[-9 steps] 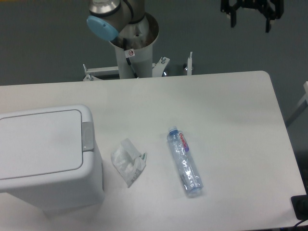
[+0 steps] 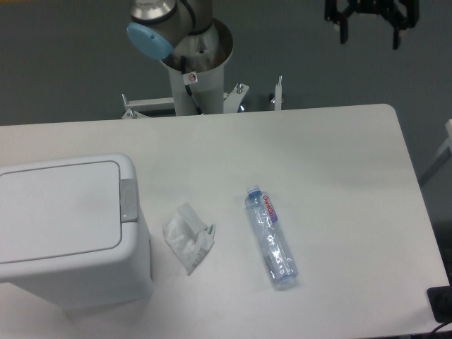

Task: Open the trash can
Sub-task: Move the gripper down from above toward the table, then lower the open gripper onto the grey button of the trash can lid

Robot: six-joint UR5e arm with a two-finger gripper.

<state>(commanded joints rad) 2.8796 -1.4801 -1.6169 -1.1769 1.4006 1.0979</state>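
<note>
The gripper (image 2: 369,32) hangs at the top right, beyond the far edge of the surface (image 2: 318,162), fingers pointing down and spread wide, holding and touching nothing. Only its lower part shows, so its link to the arm is hard to make out; the arm's base (image 2: 194,63) stands behind the far edge. The trash can (image 2: 67,226) sits at the left front of the surface, lid flat and closed, grey latch (image 2: 128,199) facing right. Just beside it lies a crumpled clear wrapper (image 2: 188,237), then a plastic bottle (image 2: 270,236) on its side.
</note>
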